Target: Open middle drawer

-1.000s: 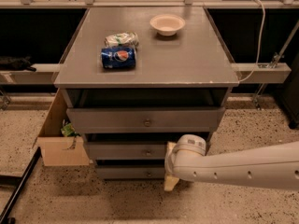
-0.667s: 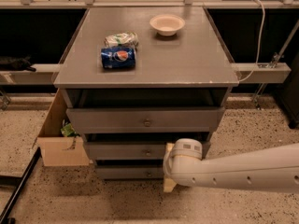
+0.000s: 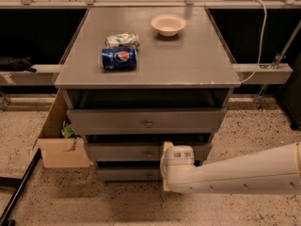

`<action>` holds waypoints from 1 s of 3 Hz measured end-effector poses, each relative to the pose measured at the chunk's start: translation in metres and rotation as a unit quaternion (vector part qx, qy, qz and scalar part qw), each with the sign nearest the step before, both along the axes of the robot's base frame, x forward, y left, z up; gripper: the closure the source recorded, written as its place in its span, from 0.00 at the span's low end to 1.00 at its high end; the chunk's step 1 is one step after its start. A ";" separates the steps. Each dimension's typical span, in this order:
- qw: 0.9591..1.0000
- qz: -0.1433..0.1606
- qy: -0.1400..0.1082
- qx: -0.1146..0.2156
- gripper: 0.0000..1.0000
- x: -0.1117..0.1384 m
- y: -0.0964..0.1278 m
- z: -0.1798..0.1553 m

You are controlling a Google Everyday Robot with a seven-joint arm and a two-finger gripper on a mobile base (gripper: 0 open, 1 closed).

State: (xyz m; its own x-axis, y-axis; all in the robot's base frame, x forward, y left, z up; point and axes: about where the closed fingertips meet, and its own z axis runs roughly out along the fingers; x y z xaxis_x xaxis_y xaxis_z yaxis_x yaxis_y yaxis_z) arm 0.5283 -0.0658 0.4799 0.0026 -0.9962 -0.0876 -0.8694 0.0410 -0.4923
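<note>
The grey cabinet (image 3: 150, 69) has three flat drawer fronts stacked under its top. The middle drawer (image 3: 117, 152) is the mid-sized front, with a small round metal knob (image 3: 148, 154). The widest drawer (image 3: 113, 121) is above it and the narrowest drawer (image 3: 122, 175) below. My gripper (image 3: 164, 167) is at the end of the white arm (image 3: 235, 173), which reaches in from the right. It sits close to the right of the middle knob, overlapping the middle and bottom fronts. The wrist hides the gripper's tip.
On the cabinet top lie a blue Pepsi can (image 3: 119, 59), a crumpled green-white can (image 3: 122, 40) and a white bowl (image 3: 168, 24). An open cardboard box (image 3: 61, 147) stands on the speckled floor at the cabinet's left. A black bar (image 3: 19, 192) lies at lower left.
The arm's wrist has moved a little to the left and down, closer to the middle drawer's knob. The drawers have not moved.
</note>
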 end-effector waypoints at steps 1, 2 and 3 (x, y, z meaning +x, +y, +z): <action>0.998 -0.009 0.062 -0.003 0.00 0.009 0.003 -0.036; 0.992 -0.026 0.120 -0.009 0.00 0.014 0.005 -0.073; 0.992 -0.029 0.126 -0.005 0.00 0.013 0.006 -0.075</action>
